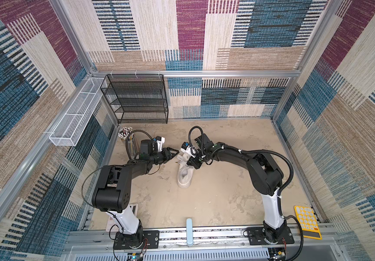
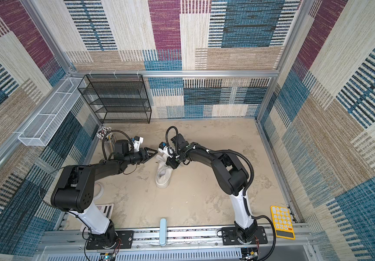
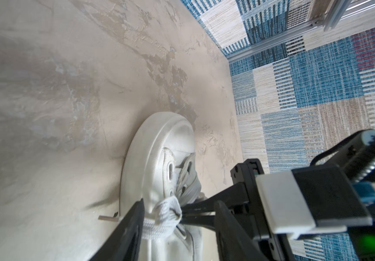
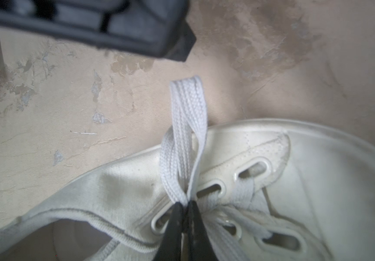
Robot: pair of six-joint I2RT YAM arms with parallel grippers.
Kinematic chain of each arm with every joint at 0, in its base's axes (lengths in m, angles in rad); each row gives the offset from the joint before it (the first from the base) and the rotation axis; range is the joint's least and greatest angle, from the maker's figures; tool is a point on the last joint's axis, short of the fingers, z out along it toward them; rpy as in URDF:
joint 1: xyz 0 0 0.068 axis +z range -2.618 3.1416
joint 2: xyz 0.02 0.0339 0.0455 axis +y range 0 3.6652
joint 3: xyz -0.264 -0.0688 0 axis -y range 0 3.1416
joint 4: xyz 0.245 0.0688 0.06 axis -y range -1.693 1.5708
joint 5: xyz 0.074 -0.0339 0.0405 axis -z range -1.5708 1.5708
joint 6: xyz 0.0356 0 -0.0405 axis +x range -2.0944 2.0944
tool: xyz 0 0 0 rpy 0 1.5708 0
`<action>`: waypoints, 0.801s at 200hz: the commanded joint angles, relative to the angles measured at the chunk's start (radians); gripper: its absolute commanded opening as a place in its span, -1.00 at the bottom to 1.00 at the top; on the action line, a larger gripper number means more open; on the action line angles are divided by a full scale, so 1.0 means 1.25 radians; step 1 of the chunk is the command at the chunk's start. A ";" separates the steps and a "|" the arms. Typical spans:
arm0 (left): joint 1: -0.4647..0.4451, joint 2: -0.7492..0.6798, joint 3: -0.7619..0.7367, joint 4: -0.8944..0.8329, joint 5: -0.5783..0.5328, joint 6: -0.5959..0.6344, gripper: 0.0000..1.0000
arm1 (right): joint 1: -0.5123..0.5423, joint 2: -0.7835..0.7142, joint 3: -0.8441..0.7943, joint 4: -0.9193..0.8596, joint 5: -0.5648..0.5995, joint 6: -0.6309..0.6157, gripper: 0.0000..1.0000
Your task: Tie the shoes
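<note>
Right pincer (image 4: 185,204) clamps a flat white woven lace loop (image 4: 188,113) on a white platform sneaker (image 4: 317,158), left pincer (image 3: 179,203) open with jaws apart; a tug could collapse the unsupported loop.

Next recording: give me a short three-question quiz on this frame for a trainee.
1. True or false: the right pincer is shut on a loop of flat white lace of the white platform sneaker.
2. Where does the yellow plastic calculator lie? A beside the right arm's base; B inside the sneaker; C under the sneaker.
3. Fill in: the left pincer has its jaws standing ____.
Key: 1 true; 2 A; 3 open.
</note>
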 commanded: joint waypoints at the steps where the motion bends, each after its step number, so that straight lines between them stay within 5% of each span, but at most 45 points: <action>1: -0.001 -0.017 -0.015 -0.022 -0.024 0.045 -0.01 | 0.002 0.007 0.005 -0.073 0.005 0.007 -0.83; 100: -0.044 0.037 -0.005 -0.022 -0.043 0.058 -0.42 | 0.002 0.009 0.008 -0.078 -0.001 0.005 -0.84; 141: -0.049 0.049 0.005 -0.021 -0.064 0.064 -0.44 | 0.001 0.010 0.006 -0.079 -0.001 0.005 -0.84; 160: -0.050 0.054 0.014 -0.021 -0.064 0.067 -0.75 | 0.002 0.014 0.009 -0.081 -0.002 0.008 -0.85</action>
